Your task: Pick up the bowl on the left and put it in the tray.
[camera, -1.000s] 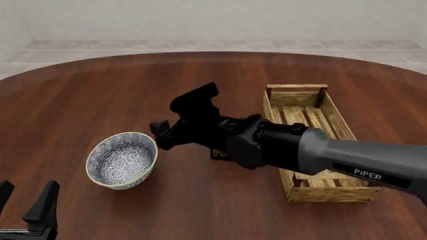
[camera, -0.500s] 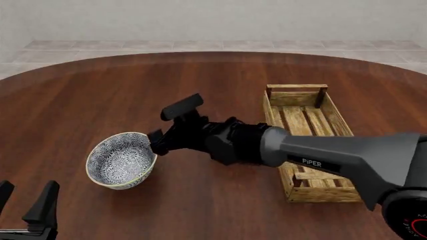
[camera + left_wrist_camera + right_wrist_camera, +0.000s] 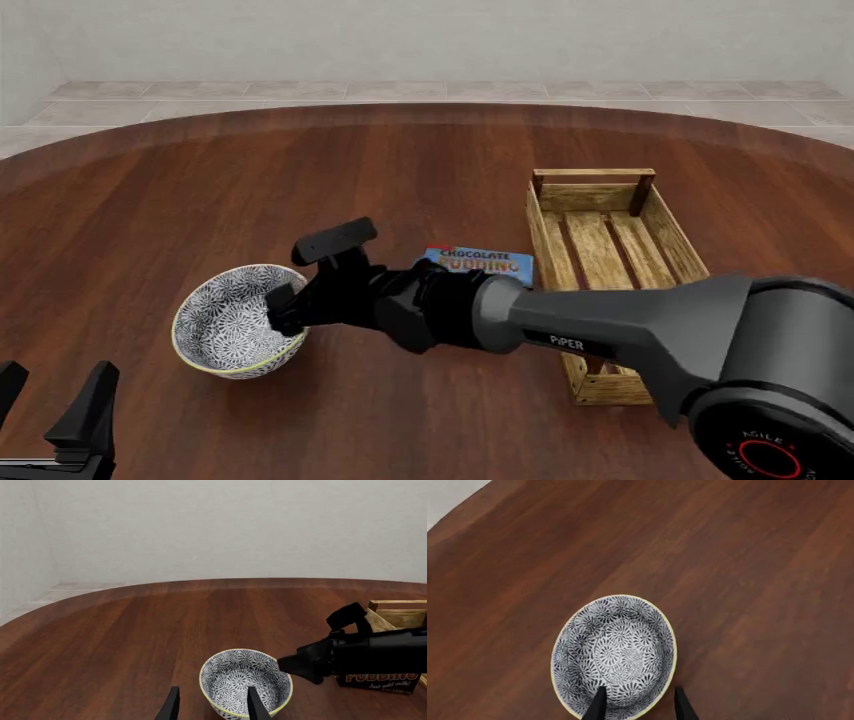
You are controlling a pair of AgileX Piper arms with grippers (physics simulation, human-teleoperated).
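The bowl (image 3: 238, 322), blue-grey floral with a cream rim, stands upright on the table's left side, also seen from above in the right wrist view (image 3: 617, 655). My right gripper (image 3: 304, 275) is open at the bowl's right rim. In the right wrist view (image 3: 639, 706) one fingertip is over the inside and the other over the outside of that rim. The tray (image 3: 627, 187), a long slatted wooden crate, lies to the right with nothing in it. My left gripper (image 3: 51, 398) stands open at the near left edge, short of the bowl (image 3: 233, 677).
A blue chocolate pudding box (image 3: 481, 262) lies flat between the bowl and the tray, close to the tray's left side. My right arm (image 3: 601, 330) stretches across the table over the box's front. The round table's (image 3: 400, 160) far edge curves at the back.
My right gripper has moved left and down from above the pudding box to the bowl's right rim, uncovering the box. The left gripper and the bowl have not moved.
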